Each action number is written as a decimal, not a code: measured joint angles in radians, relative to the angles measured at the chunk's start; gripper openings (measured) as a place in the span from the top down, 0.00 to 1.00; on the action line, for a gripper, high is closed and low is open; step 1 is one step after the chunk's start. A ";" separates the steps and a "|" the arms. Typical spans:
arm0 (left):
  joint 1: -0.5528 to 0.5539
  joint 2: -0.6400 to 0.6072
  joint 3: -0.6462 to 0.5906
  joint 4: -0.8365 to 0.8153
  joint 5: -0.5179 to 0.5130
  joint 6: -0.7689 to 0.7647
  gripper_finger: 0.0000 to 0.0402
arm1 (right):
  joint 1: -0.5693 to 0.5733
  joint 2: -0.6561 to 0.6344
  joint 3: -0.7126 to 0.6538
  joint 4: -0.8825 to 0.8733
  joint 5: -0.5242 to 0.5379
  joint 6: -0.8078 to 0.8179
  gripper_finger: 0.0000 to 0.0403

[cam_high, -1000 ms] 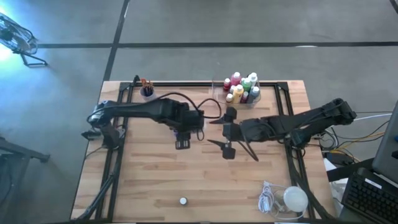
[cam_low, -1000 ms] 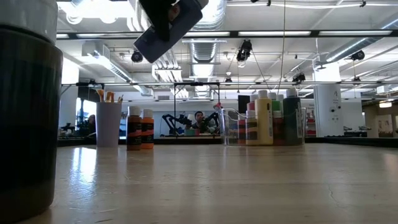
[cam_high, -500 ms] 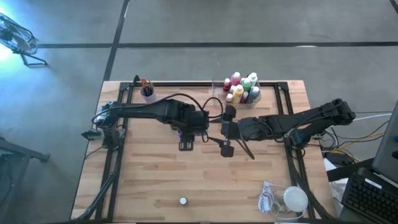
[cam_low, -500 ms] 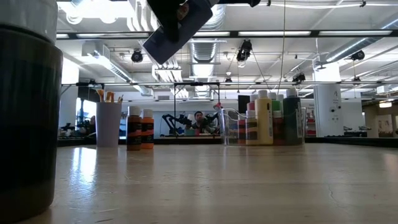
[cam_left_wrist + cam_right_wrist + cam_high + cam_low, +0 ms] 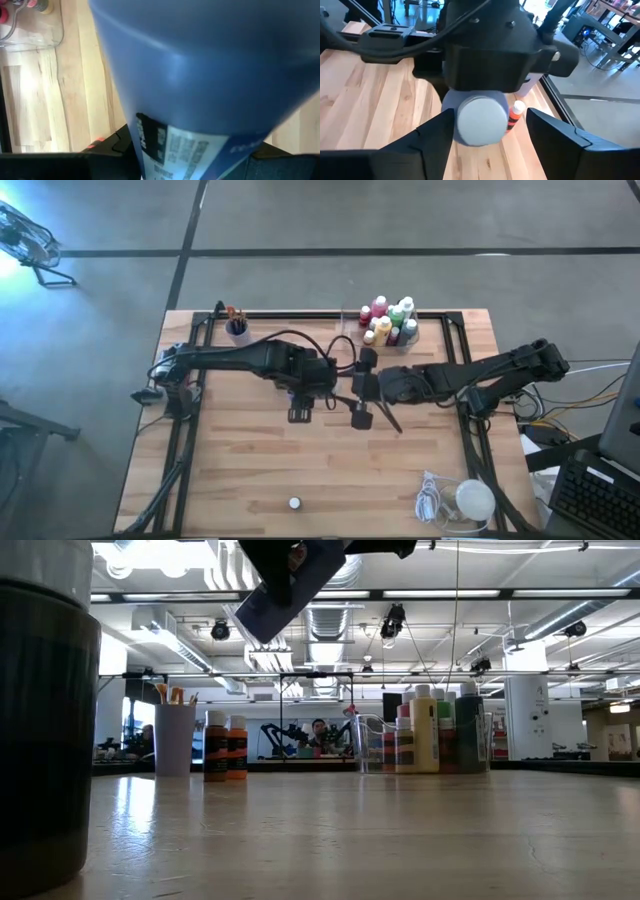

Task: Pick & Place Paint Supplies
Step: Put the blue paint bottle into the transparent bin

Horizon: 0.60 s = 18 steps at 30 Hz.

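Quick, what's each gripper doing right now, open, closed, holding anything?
Left gripper: shut on the blue paint bottle, held above the table's middle.
Right gripper: open, its fingers either side of that bottle's white cap, not yet gripping.

Blue bottle (image 5: 200,75), pale cap, held tilted mid-air above the table; other bottles (image 5: 390,322) cluster upright

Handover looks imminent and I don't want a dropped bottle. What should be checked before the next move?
1. Left gripper clamped on blue bottle: ok.
2. Bottle's white cap between the right gripper jaws: ok.
3. Right fingers touching the bottle: not ok, gaps on both sides.
4. Bottle lifted clear of the table: ok.
5. Room left in the clear tray: cannot tell.
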 joint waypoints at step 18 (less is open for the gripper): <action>0.001 0.000 -0.001 0.001 -0.002 -0.001 0.54 | -0.006 0.004 -0.001 0.030 -0.006 -0.027 0.64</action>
